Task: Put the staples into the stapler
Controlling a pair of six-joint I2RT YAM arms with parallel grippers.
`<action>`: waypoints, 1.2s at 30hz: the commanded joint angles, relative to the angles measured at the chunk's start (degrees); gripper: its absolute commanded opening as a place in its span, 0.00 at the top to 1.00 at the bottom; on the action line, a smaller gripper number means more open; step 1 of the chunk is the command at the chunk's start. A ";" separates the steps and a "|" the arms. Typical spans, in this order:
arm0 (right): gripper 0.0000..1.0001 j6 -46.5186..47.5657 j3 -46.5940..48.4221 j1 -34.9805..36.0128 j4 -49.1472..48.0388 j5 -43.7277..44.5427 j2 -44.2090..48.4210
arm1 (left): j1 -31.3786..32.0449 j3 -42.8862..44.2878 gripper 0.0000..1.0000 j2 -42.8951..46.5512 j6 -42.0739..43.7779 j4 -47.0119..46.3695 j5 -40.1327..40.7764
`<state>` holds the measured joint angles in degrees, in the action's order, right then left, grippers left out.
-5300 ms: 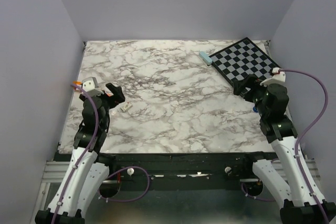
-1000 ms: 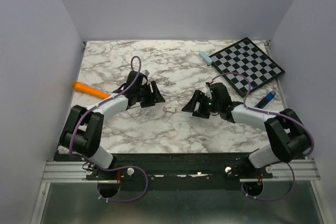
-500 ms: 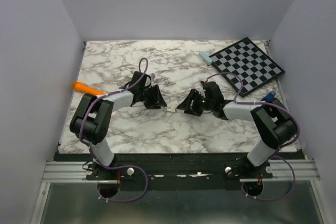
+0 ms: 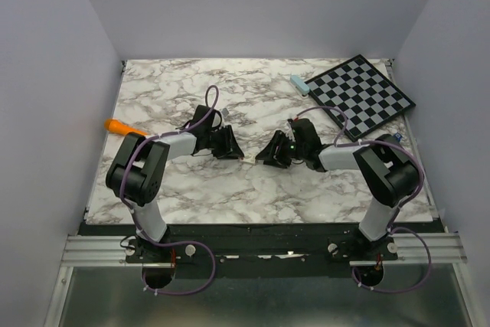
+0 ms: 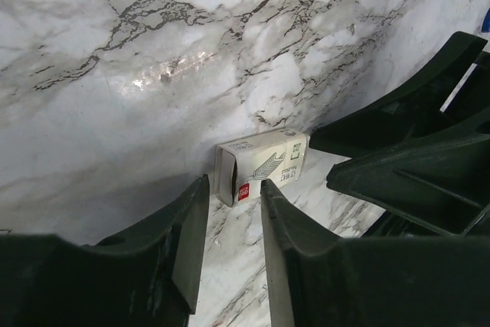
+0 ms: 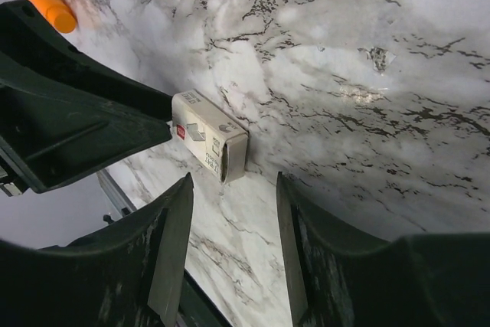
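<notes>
The staples box (image 5: 262, 165) is lying flat on the marble table (image 4: 191, 89), near its middle, between the two facing grippers. The left gripper (image 5: 232, 208) is standing just short of one end of the box, jaws narrowly apart and gripping nothing. The right gripper (image 6: 233, 189) is facing the other end, jaws wider apart and likewise empty. The stapler (image 4: 396, 138) is lying well apart at the table's right side, mostly hidden behind the right arm.
</notes>
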<state>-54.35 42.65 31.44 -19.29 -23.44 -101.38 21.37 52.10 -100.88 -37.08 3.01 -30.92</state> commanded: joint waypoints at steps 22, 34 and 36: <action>0.52 -0.41 1.73 0.37 -0.75 -0.73 -4.96 | -0.27 -0.06 0.70 -3.44 -2.82 -4.94 -5.20; 0.54 0.91 1.47 0.29 1.27 0.41 -4.35 | -0.10 -0.94 0.95 -3.27 -4.23 -6.61 -5.47; 0.55 1.17 1.47 0.29 1.88 0.94 -4.09 | -0.01 -1.12 0.98 -3.27 -4.49 -6.87 -5.56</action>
<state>-55.02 43.97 31.44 -21.23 -24.73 -104.40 21.37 51.86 -103.44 -40.71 -1.98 -34.61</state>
